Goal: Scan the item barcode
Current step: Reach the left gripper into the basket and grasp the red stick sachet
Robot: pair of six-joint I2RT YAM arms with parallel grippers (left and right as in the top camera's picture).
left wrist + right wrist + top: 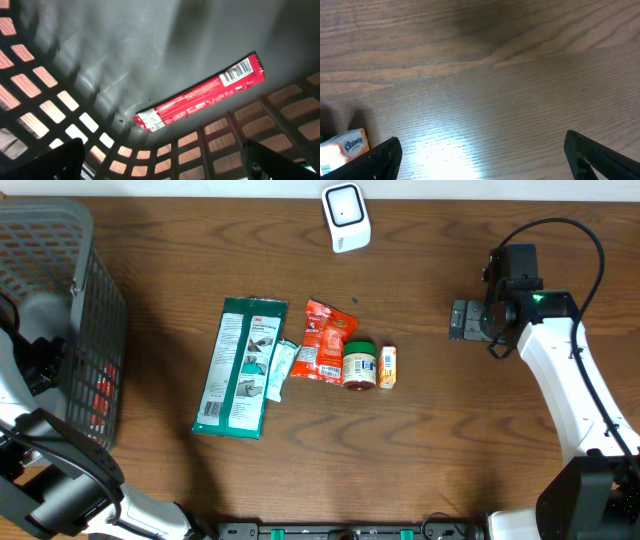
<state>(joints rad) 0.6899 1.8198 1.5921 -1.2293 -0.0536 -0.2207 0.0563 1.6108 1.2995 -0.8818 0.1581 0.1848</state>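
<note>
A long red bar wrapper [200, 95] with a white barcode at its right end lies flat on the floor of the grey basket [60, 240]. My left gripper [165, 167] hangs open over it inside the basket, holding nothing, with its dark fingers [62, 160] at the bottom corners of the left wrist view. The white barcode scanner [346, 218] stands at the table's far edge. At the right, my right gripper [465, 320] is open and empty over bare wood, its fingertips [597, 155] wide apart.
In the middle of the table lie a green flat pack [240, 367], a small sachet [280, 370], a red-orange packet [325, 340], a green-lidded jar [359, 365] and a small orange tissue pack [387, 367]. That tissue pack [345, 145] is also at the lower left of the right wrist view.
</note>
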